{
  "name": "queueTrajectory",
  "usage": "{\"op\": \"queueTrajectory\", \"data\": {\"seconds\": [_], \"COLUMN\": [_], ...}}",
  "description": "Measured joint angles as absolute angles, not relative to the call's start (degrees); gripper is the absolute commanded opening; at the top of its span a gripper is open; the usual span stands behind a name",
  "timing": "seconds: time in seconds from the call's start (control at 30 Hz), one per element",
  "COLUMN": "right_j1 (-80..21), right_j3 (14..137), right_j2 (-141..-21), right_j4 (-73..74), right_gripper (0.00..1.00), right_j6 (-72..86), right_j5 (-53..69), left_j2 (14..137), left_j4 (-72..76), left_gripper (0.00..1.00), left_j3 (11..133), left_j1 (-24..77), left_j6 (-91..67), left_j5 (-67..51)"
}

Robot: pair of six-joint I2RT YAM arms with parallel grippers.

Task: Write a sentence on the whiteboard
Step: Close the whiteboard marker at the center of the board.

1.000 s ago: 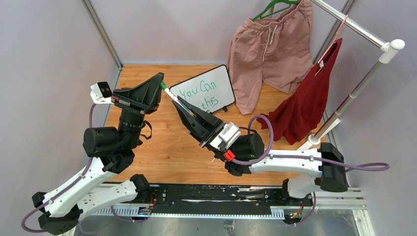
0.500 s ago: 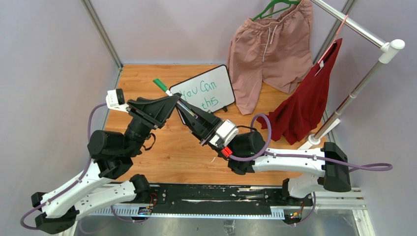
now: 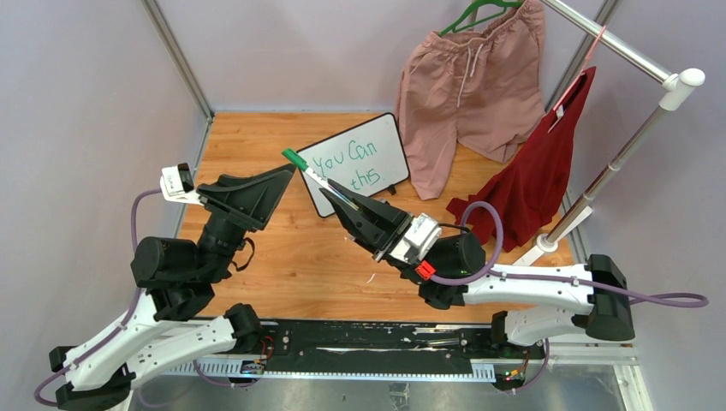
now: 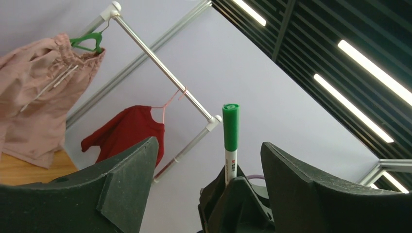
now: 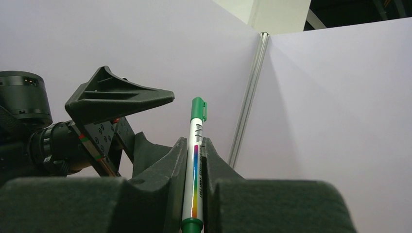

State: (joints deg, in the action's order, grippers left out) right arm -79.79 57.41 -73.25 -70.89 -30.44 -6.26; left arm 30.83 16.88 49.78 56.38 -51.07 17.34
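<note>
**A:** Where do our grippers stand?

**B:** Our right gripper [image 3: 341,195] is pinching the white marker with the green cap [image 3: 310,172], with the cap pointing up and away. Our left gripper [image 3: 278,181] is spread wide just beside that cap.

**A:** And the board?

**B:** We see the small black-framed whiteboard [image 3: 389,133] near the far edge of the wooden desk [image 3: 257,137]. Its green handwritten sentence [image 3: 347,158] shows "You Can" above "this".

Grips a green-capped marker [image 3: 313,176] in the right gripper [image 3: 336,190], cap up-left at the left edge of the whiteboard [image 3: 385,137]; holds the left gripper [image 3: 287,174] just beside that cap. Shows the green sentence [image 3: 364,152], "You Can" above "this"; behind, pink shorts [image 3: 471,81] and a red garment [image 3: 535,180] on a rack [image 3: 612,43].
</note>
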Motion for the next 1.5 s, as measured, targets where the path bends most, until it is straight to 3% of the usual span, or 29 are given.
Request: {"op": "queueTrajectory", "data": {"seconds": [0.4, 0.63, 1.03, 1.17, 1.5], "right_j1": [-79.85, -79.85, -79.88, -79.88, -79.88], "right_j3": [55.59, 55.55, 55.53, 55.53, 55.53], "right_j2": [-69.97, -69.89, -69.91, -69.91, -70.04], "right_j4": [-67.46, -66.19, -65.34, -65.47, -66.59], "right_gripper": [0.00, 0.00, 0.00, 0.00, 0.00], "right_j6": [-26.46, -25.54, -25.50, -25.52, -25.54], "right_j5": [-3.60, -2.94, -3.25, -3.27, -4.29], "left_j2": [32.29, 33.74, 34.35, 34.54, 36.01], "left_j4": [16.38, 16.23, 16.60, 16.88, 18.76], "left_gripper": [0.69, 0.44, 0.16, 0.00, 0.02], "left_j3": [52.84, 53.47, 53.49, 53.47, 53.45], "left_j1": [56.38, 56.38, 56.40, 56.40, 56.38], "left_j6": [-48.56, -48.64, -50.09, -51.51, -54.11], "left_j5": [16.45, 15.29, 14.15, 13.91, 13.80]}}
